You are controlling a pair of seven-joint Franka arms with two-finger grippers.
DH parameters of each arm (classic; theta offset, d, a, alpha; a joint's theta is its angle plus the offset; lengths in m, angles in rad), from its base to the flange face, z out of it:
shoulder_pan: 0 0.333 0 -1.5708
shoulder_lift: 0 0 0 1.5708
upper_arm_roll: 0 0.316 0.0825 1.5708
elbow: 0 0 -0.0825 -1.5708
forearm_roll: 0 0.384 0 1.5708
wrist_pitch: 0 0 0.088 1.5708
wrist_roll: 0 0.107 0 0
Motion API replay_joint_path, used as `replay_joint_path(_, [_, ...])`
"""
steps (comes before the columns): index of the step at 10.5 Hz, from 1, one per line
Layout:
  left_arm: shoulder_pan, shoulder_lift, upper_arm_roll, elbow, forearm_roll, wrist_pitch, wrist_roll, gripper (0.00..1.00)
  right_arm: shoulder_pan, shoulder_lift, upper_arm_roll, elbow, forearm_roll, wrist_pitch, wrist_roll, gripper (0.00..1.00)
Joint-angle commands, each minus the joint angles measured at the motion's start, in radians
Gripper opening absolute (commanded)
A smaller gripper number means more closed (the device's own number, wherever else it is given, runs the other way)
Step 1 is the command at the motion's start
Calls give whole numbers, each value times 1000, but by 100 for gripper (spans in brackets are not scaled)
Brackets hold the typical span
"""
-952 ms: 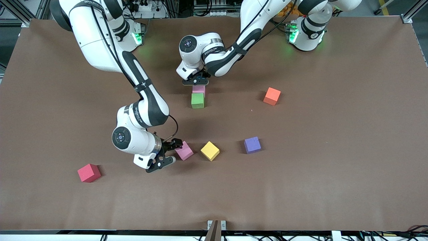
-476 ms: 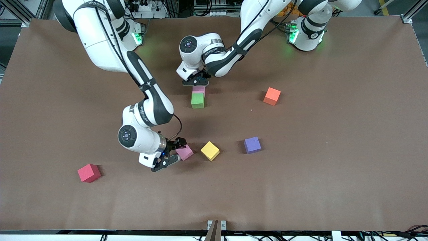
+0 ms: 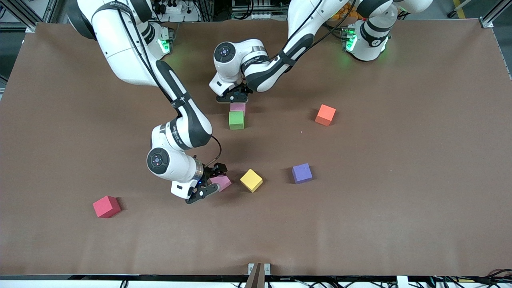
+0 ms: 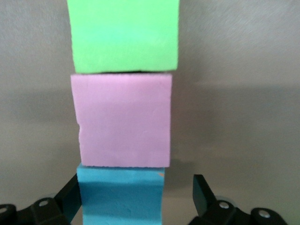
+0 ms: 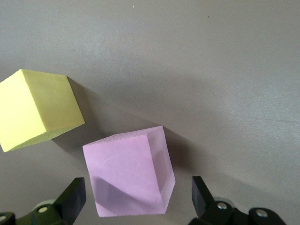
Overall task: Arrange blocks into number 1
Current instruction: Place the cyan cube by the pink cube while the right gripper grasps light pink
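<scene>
- Your left gripper (image 4: pixel 136 201) sits low over the column's end farthest from the front camera, jaws spread with the blue block (image 4: pixel 121 197) between them; a gap shows on one side, so it reads as let go, not squeezed.
- That column runs blue block, pink block (image 3: pixel 237 107), green block (image 3: pixel 236 120), each touching the next, green nearest the front camera. It looks like the start of the stroke of the 1.
- Your right gripper (image 3: pixel 212 182) is down at the second pink block (image 5: pixel 130 174), jaws wide open to either side of it and not yet touching. This block lies skewed to the jaws, just beside the yellow block (image 3: pixel 251 180).
- Loose on the worktop (image 3: pixel 400 200): purple block (image 3: pixel 302 173) near the yellow one, orange block (image 3: pixel 325 115) toward the left arm's end, red block (image 3: pixel 106 206) toward the right arm's end.
- Expect the blocks to be light, matte foam that gives under pressure and grips well. Take them across two flat, parallel faces at mid-height, and squeeze gently.
- On the skewed pink one, turn your wrist to square up first; pinching across corners would likely twist it.
</scene>
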Motion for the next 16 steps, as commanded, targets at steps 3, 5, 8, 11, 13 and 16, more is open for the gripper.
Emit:
replay_joint_path(3, [0, -133, -8, -17, 10, -125, -40, 100, 13, 28, 1, 17, 8, 2, -21, 100])
replay_joint_path(5, [6, -206, -10, -43, 8, -208, -31, 100, 24, 39, 1, 19, 2, 6, -22, 100])
replay_joint_path(8, [102, -320, -20, -163, 4, -210, 66, 100, 24, 51, 0, 19, 2, 6, -22, 100])
replay_joint_path(11, [300, -387, -36, -224, -35, -210, 272, 100, 23, 45, -9, 24, 2, 4, -21, 46])
replay_joint_path(13, [443, -381, -36, -214, -35, -204, 392, 100, 20, 12, -12, 14, 9, -10, -9, 35])
replay_joint_path(16, [577, -360, -34, -200, -33, -201, 476, 100, 19, -105, -11, -120, 16, -19, 101, 35])
